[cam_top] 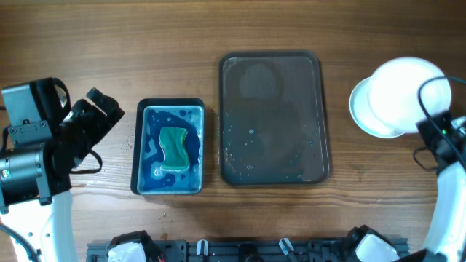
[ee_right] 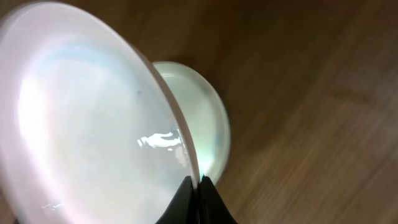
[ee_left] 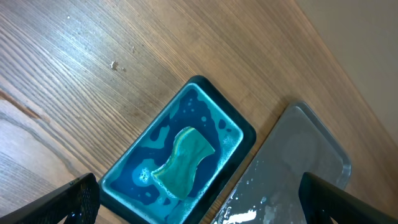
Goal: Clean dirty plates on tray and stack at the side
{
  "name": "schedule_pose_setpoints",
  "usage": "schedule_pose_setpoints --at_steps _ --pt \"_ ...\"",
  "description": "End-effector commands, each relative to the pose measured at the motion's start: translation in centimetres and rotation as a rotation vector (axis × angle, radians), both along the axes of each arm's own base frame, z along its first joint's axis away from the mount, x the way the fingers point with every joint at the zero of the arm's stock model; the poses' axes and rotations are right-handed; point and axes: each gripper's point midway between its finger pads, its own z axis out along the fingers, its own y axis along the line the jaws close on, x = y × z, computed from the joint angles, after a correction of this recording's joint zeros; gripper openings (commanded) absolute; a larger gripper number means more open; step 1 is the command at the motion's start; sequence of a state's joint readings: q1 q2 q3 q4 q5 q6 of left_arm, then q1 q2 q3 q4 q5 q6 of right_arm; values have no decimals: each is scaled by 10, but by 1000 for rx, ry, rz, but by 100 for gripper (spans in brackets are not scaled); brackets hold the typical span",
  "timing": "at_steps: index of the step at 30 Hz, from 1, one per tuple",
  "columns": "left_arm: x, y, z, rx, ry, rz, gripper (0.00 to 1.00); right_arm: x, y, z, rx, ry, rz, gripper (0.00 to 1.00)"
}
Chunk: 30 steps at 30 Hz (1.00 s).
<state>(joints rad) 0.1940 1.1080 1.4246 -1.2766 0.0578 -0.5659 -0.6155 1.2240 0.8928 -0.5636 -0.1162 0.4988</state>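
Observation:
My right gripper [ee_right: 199, 182] is shut on the rim of a white plate [cam_top: 404, 89], holding it tilted above a second white plate [cam_top: 362, 109] that lies on the table at the right. In the right wrist view the held plate [ee_right: 87, 124] fills the left and the lower plate [ee_right: 208, 124] shows behind it. The grey tray [cam_top: 271, 116] at centre holds only wet streaks. My left gripper [ee_left: 199, 205] is open and empty, to the left of the blue basin [cam_top: 171, 145], which holds a green sponge [cam_top: 175, 148].
The blue basin [ee_left: 180, 155] with foamy water and the sponge [ee_left: 183, 160] sits just left of the tray [ee_left: 298, 168]. Bare wood table lies behind and to the left.

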Motion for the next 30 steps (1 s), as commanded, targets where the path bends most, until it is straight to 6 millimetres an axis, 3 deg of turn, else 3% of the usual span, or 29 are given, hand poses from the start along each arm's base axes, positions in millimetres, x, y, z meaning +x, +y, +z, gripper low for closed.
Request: schedule_pose_setpoints --at_steps 1,5,7,9,11,14,16,19,21,23,25,28,30 --pt "2 0 4 -6 -15 -1 100 14 -8 -29 -50 94 -7 4" --pt "2 0 4 -6 -15 -1 100 23 -13 -84 -8 209 -5 4" --pt "1 0 4 -6 -15 -1 100 23 -16 -102 1 247 -11 5" --pt "2 0 4 -6 -15 -1 100 22 -14 -111 23 276 -5 32" --pt "2 0 4 -6 -15 -1 100 25 -1 -106 88 252 38 42" --pt "2 0 4 -6 -15 -1 100 30 21 -77 161 184 109 46" --pt "2 0 4 -6 -15 -1 100 35 42 -46 177 97 240 47" --pt "2 0 4 -6 -15 -1 100 36 89 7 187 -76 509 46" --pt "2 0 4 -6 -15 -1 100 27 131 47 166 -209 722 43" --pt "2 0 4 -6 -15 -1 100 7 173 81 138 -317 910 42" --pt "2 0 4 -6 -15 -1 100 -18 209 102 101 -375 1052 40" --pt "2 0 4 -6 -15 -1 100 -57 251 120 48 -419 1213 41" --pt "2 0 4 -6 -15 -1 100 -80 271 126 44 -440 1289 52"
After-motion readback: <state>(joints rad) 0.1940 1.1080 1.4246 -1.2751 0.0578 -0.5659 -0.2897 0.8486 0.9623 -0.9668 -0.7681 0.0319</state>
